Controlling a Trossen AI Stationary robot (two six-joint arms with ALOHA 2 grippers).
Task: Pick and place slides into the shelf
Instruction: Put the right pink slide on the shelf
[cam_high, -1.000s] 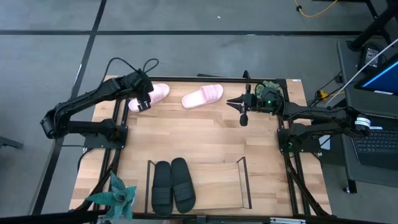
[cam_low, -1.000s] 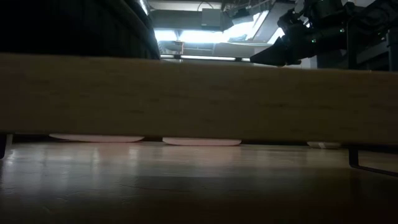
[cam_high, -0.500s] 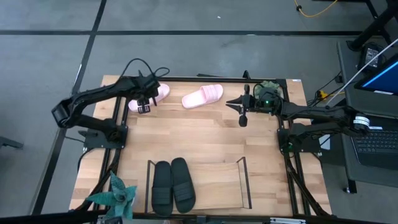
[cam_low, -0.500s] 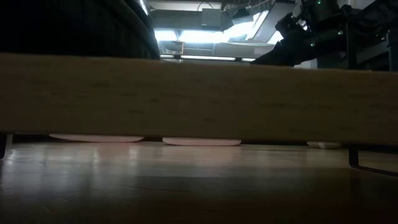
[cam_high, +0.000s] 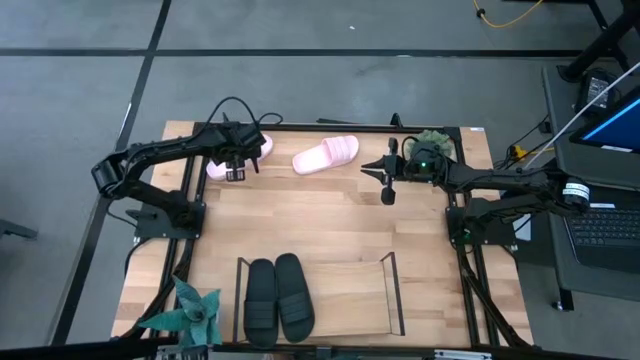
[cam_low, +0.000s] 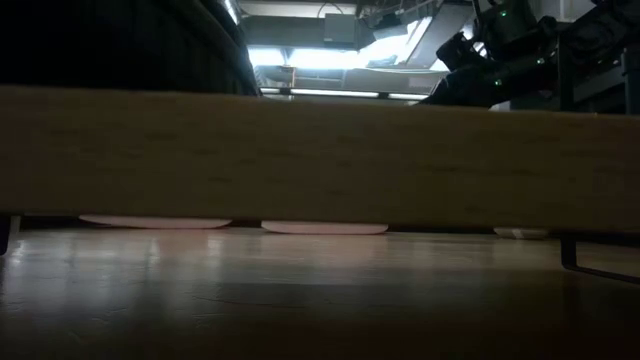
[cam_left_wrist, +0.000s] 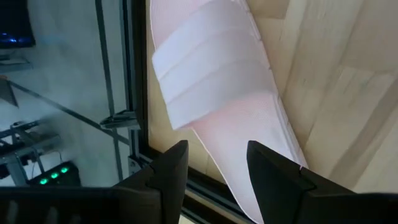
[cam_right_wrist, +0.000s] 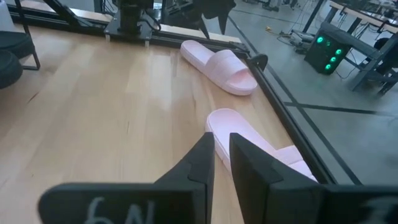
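Two pale pink slides lie soles down at the table's far edge: the left one (cam_high: 248, 152) and the right one (cam_high: 327, 154). My left gripper (cam_high: 237, 168) hangs open just over the left slide (cam_left_wrist: 217, 81), its fingers (cam_left_wrist: 169, 169) astride the narrow end nearest them; I cannot tell whether they touch it. My right gripper (cam_high: 389, 188) hovers slightly open and holding nothing to the right of the right slide (cam_right_wrist: 261, 149), pointing toward it. Two black slides (cam_high: 277, 298) stand side by side in the left half of the shelf (cam_high: 392, 295), at the table's near edge.
The black frame rail (cam_left_wrist: 127, 93) runs close along the left slide's far side. A teal plant (cam_high: 188, 314) stands at the near left corner. In the low view the shelf's wooden base (cam_low: 320, 160) blocks most of the table. The shelf's right half shows bare wood.
My left gripper has sunk toward the left pink slide, drifting a little toward the table's right edge while its wrist rolled; its fingers stay open. Both pink slides lie where they were.
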